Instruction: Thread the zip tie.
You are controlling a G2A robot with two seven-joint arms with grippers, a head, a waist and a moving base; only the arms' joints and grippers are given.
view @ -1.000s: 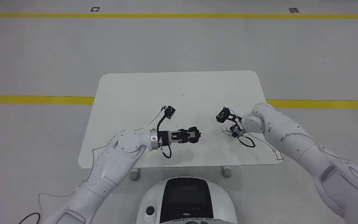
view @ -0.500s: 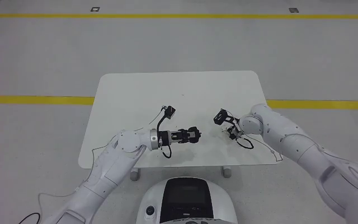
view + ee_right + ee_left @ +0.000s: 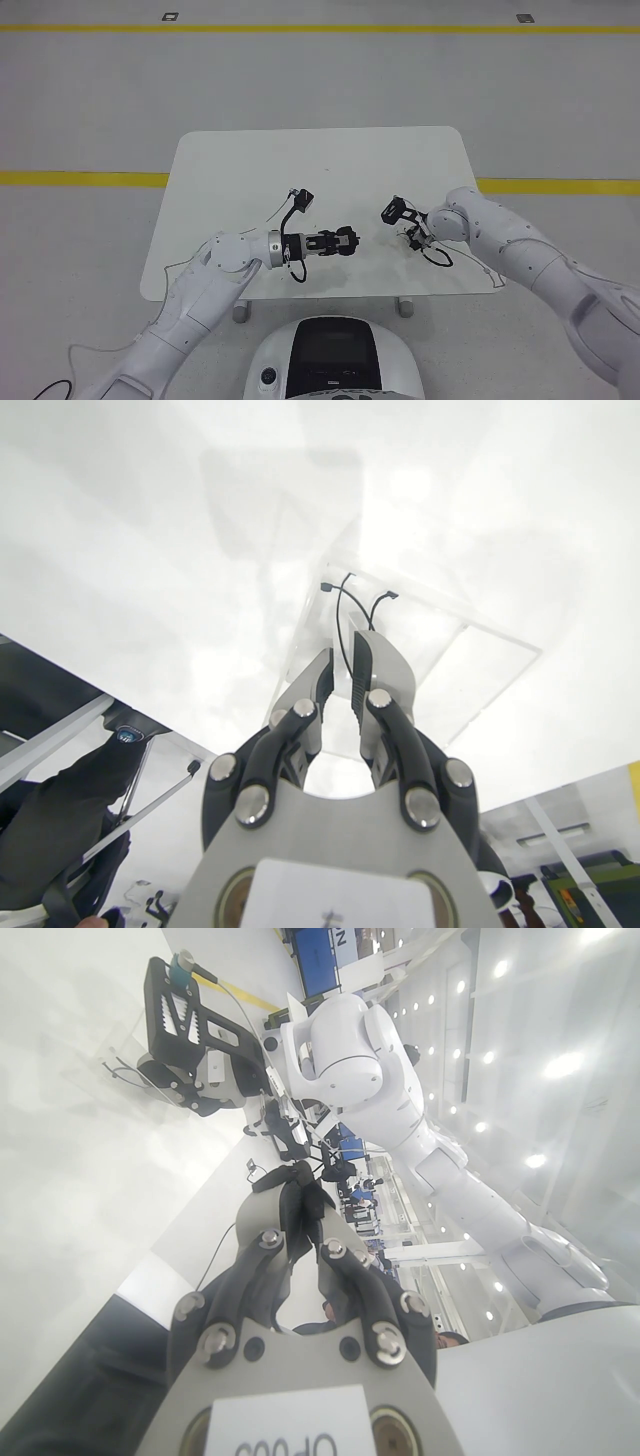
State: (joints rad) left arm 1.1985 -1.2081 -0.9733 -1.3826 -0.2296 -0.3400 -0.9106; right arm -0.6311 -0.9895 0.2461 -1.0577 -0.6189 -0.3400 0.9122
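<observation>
Two black zip ties lie in a clear acrylic tray [image 3: 505, 660] on the white table [image 3: 300, 165]. One zip tie [image 3: 340, 615] runs up between the fingers of my right gripper [image 3: 344, 656], which points down into the tray. Its fingers stand a narrow gap apart around the tie without pinching it. The second zip tie [image 3: 381, 601] curves off beside the first. My left gripper [image 3: 300, 1190] hovers over the table's middle front, aimed at the right gripper [image 3: 172, 1033], its pads pressed together with nothing seen between them. From above, the left gripper [image 3: 350, 239] and right gripper [image 3: 412, 236] are a short gap apart.
The tray [image 3: 117, 1053] sits toward the table's front right, hard to make out against the white top. A black cable loop [image 3: 437, 256] hangs from the right wrist near the front edge. The rear half of the table is bare.
The right gripper has shifted slightly left, toward the table's middle. The left arm has stayed still.
</observation>
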